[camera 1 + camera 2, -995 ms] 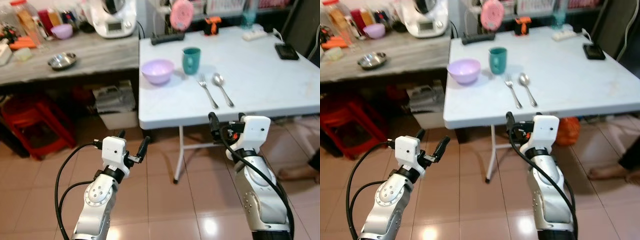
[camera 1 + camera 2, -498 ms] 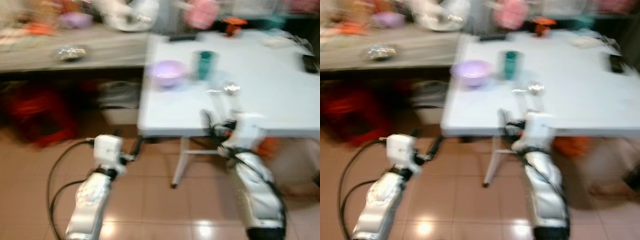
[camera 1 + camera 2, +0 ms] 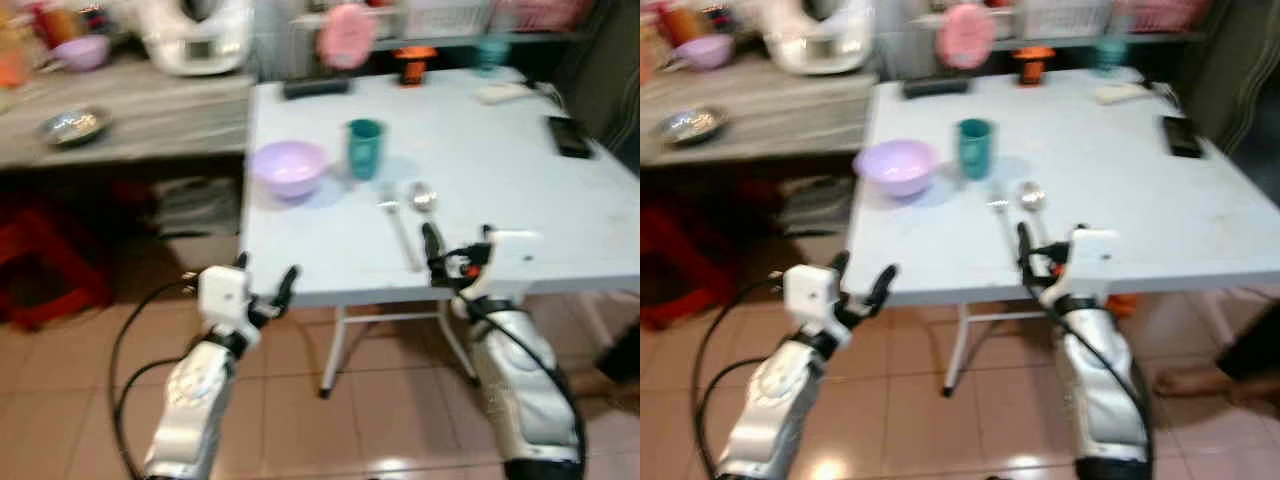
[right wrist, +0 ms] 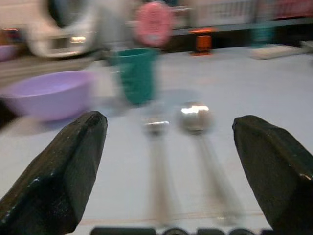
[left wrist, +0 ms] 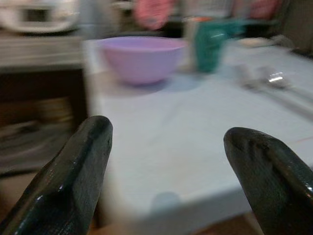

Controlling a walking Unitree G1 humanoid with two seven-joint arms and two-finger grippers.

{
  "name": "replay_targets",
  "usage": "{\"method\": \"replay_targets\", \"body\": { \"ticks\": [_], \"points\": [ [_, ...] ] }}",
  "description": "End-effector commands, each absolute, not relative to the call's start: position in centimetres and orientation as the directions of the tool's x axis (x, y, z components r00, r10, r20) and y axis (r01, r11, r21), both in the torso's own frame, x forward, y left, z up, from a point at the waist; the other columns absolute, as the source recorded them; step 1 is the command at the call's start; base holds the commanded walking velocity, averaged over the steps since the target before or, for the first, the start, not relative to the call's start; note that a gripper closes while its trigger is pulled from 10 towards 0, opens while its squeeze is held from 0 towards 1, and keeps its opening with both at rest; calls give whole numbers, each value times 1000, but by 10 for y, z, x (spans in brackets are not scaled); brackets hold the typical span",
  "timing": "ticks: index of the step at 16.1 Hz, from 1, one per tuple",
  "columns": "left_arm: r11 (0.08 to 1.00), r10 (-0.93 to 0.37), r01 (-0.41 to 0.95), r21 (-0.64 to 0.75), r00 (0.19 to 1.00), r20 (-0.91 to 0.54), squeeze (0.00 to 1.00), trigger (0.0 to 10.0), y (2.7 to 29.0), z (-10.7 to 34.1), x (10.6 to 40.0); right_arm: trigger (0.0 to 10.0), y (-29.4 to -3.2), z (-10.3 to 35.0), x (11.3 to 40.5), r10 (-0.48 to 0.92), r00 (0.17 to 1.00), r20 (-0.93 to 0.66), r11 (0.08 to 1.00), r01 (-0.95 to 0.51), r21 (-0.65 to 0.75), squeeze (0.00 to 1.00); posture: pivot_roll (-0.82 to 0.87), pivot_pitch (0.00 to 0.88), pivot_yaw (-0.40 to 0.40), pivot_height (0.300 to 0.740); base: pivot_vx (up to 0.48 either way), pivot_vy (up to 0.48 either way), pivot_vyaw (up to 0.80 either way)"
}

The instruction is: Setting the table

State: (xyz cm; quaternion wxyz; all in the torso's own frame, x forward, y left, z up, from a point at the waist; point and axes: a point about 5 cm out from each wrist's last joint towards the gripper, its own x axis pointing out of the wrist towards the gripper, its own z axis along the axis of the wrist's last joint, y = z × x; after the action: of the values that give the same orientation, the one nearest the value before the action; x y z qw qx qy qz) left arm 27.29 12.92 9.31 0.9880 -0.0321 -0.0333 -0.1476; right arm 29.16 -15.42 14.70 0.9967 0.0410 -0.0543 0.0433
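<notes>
You are looking at a white folding table (image 3: 520,190) with its near edge just ahead of both arms. On it, the lilac bowl (image 3: 288,167) sits near the table's left front corner, and the teal cup (image 3: 364,148) stands upright just beside the bowl, on the side toward the table's middle. Nearer the table's front edge than the cup, a fork (image 3: 398,222) and a spoon (image 3: 424,199) lie side by side, the fork on the bowl's side; their handles blur toward the front edge.

Your left gripper (image 3: 264,285) hangs just off the table's left front corner, a little above the top, with its two black fingers spread and nothing between them. Your right gripper (image 3: 457,250) sits at the table's front edge, right in front of the fork and spoon; its fingers are also wide apart and empty.

The head views give you what the wrists cannot: a black phone (image 3: 570,136) toward the table's far right edge, a dark bar along its back edge, and a grey counter (image 3: 150,120) to the left of the table carrying a steel bowl (image 3: 68,127). The left wrist view looks low across the tabletop at the bowl and cup between its fingers (image 5: 73,176). The right wrist view lines up on the fork and spoon heads, with the cup behind them, between its own fingertips (image 4: 63,171)
</notes>
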Motion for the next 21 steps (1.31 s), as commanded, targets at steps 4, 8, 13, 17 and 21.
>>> {"method": "replay_targets", "body": {
  "ticks": [4, 8, 13, 17, 21],
  "points": [
    [955, -288, 292, -52, 955, 74, 0, 10000, 128, 95, 275, 10000, -158, 152, 291, 72, 989, 130, 995, -80, 61, 0, -79, 68, 53, 740, 0, 0, 0],
    [957, -281, 285, -50, 957, 74, 0, 10000, 128, 95, 276, 10000, -157, 152, 291, 76, 988, 135, 995, -85, 61, 0, -80, 67, 54, 740, 0, 0, 0],
    [959, -278, 281, -29, 957, 87, 0, 10000, 130, 97, 277, 10000, -156, 153, 290, 81, 987, 140, 994, -90, 61, 0, -80, 66, 57, 740, 0, 0, 383],
    [959, -278, 282, -31, 956, 94, 0, 10000, 131, 99, 278, 10000, -155, 153, 290, 82, 986, 142, 994, -92, 64, 0, -81, 67, 59, 740, 0, 0, 577],
    [955, -291, 295, -29, 951, 107, 0, 10000, 130, 101, 278, 10000, -155, 153, 290, 81, 986, 144, 993, -92, 69, 0, -81, 67, 59, 740, 0, 0, 0]
  ]
}}
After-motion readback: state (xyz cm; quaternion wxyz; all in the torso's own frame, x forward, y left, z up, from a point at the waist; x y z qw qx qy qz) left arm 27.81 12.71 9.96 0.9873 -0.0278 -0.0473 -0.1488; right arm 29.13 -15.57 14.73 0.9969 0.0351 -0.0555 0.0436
